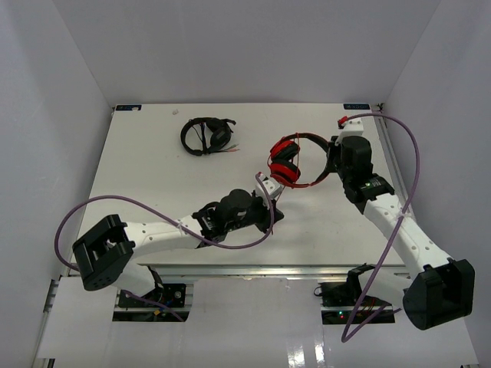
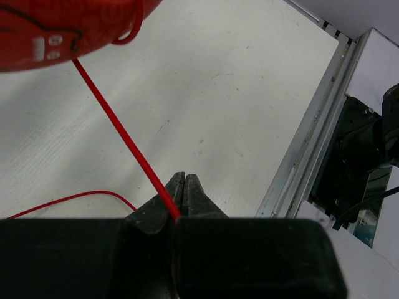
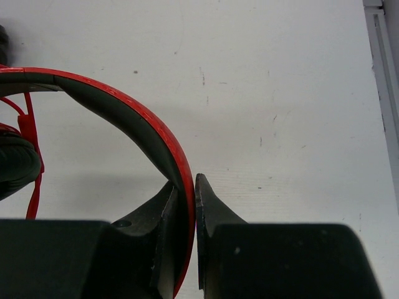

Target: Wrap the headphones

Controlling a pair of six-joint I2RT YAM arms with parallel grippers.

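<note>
Red headphones [image 1: 285, 170] with black ear pads hang right of centre above the white table [image 1: 153, 184], their headband [image 3: 124, 106] clamped by the right gripper [image 3: 185, 180], while only the left wrist view shows the left gripper [image 2: 186, 177] pinching their thin red cable [image 2: 118, 126].

The headphones [image 1: 285, 170] have a glossy, smooth red plastic headband [image 3: 149, 129] with a matt dark lining, and their thin cable [image 2: 118, 134] is smooth red plastic. The table [image 2: 249, 81] beneath the headphones is matt white, faintly grained and scuffed, edged by a dull silvery metal rail [image 2: 299, 162]. The right gripper [image 3: 185, 180] at the headband and the left gripper [image 2: 181, 179] on the cable have matt black plastic fingers [image 3: 218, 212].
</note>
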